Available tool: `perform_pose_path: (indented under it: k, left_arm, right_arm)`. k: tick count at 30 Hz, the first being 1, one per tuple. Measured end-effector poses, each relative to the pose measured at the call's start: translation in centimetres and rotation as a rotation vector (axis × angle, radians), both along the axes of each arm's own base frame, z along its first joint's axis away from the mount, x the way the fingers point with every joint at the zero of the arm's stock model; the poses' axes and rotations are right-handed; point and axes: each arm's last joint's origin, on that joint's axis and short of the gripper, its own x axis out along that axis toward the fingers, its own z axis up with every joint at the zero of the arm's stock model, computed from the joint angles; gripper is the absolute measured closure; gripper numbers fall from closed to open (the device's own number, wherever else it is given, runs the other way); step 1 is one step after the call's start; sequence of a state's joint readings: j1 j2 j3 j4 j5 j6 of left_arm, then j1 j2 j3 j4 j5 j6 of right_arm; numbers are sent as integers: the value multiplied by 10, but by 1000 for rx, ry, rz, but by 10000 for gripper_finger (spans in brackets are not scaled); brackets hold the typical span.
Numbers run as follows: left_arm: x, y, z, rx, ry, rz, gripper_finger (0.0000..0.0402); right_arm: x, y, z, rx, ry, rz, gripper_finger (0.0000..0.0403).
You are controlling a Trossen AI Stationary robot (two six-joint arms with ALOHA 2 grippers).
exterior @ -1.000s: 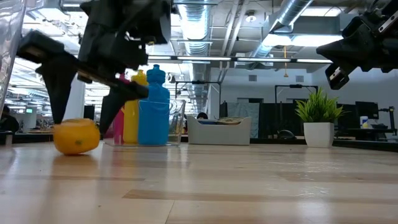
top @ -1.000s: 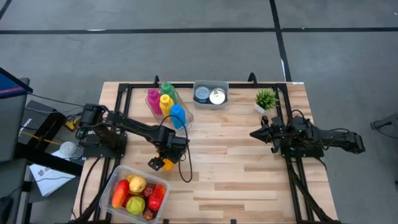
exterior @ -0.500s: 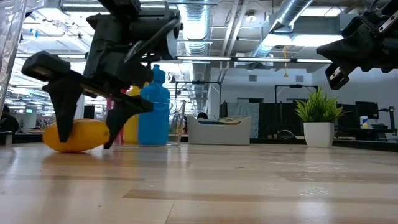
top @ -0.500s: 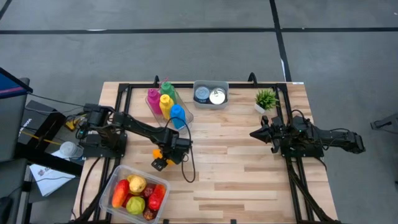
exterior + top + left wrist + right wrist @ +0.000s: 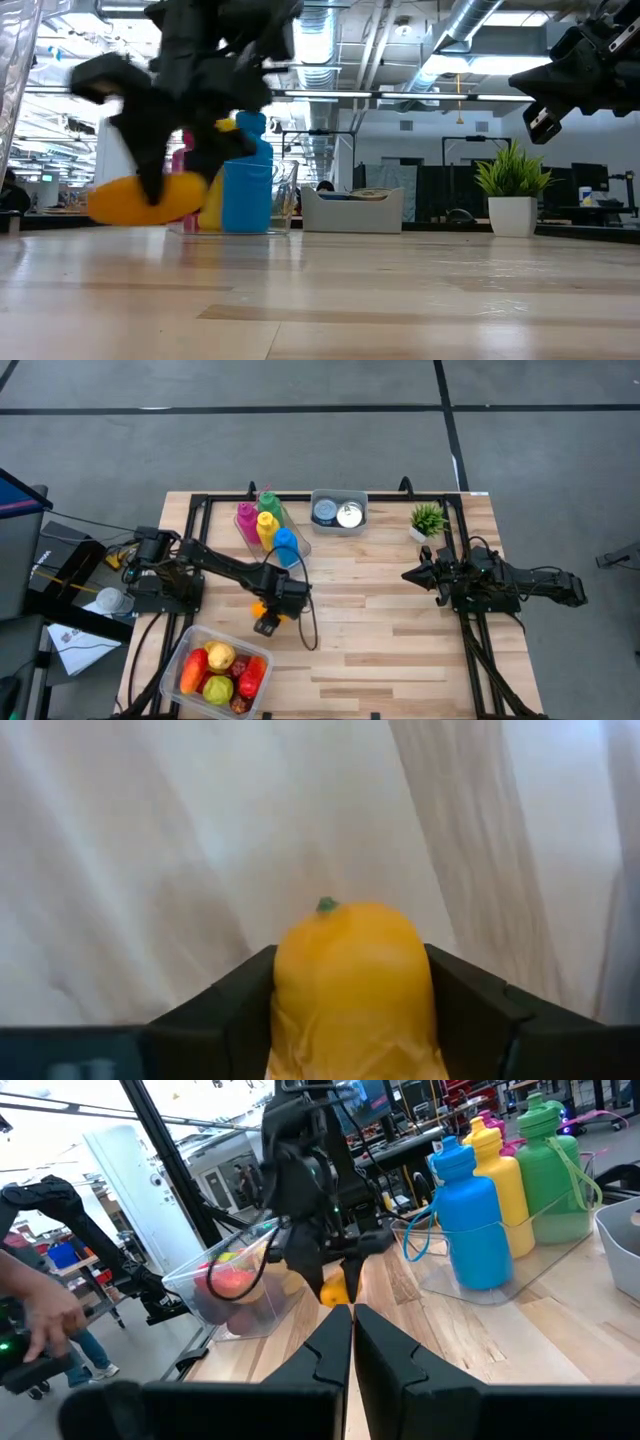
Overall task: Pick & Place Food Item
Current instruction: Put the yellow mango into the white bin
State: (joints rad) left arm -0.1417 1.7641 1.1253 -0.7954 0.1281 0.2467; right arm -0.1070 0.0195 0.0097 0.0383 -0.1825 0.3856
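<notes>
Even, bright overhead light falls on the pale wooden slatted table (image 5: pixel 380 620), casting soft shadows. In the low view the dark left arm (image 5: pixel 190 80) smears with motion blur. The wrist view's background is streaked.

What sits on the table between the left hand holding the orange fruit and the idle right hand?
Only bare wood: in the high view, the table shows nothing between the left hand, gripping the orange fruit, and the right hand.

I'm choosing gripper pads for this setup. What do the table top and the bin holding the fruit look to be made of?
Table top: wood, pale butcher-block planks with visible grain and joints, smooth, slightly glossy. Fruit bin: clear plastic, probably rigid; the fruit shows through its walls.
</notes>
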Motion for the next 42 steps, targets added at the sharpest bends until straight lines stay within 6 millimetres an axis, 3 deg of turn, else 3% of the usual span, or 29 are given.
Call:
perform_pose_path:
  k: [5,11,15,18,22,26,30,35,42]
  left_arm:
    - [25,-3,23,-45,-170,162,181]
    - [59,-8,63,-233,-459,423,186]
    - [73,-10,99,-436,-654,592,182]
    - [71,-10,136,-649,-797,691,178]
    - [52,-11,180,-889,-871,753,179]
    - [19,-15,222,-1072,-893,733,182]
    - [-14,-25,245,-1149,-906,678,180]
    - [-53,-38,255,-1171,-791,663,181]
    - [-106,-55,230,-916,-415,699,179]
  right_arm:
    - [0,0,0,0,0,0,391]
    - [0,0,0,0,0,0,391]
    - [0,0,0,0,0,0,391]
    - [0,0,0,0,0,0,391]
    - [0,0,0,0,0,0,391]
    - [0,0,0,0,0,0,391]
    - [0,0,0,0,0,0,391]
    - [0,0,0,0,0,0,391]
    - [0,0,0,0,-1,0,391]
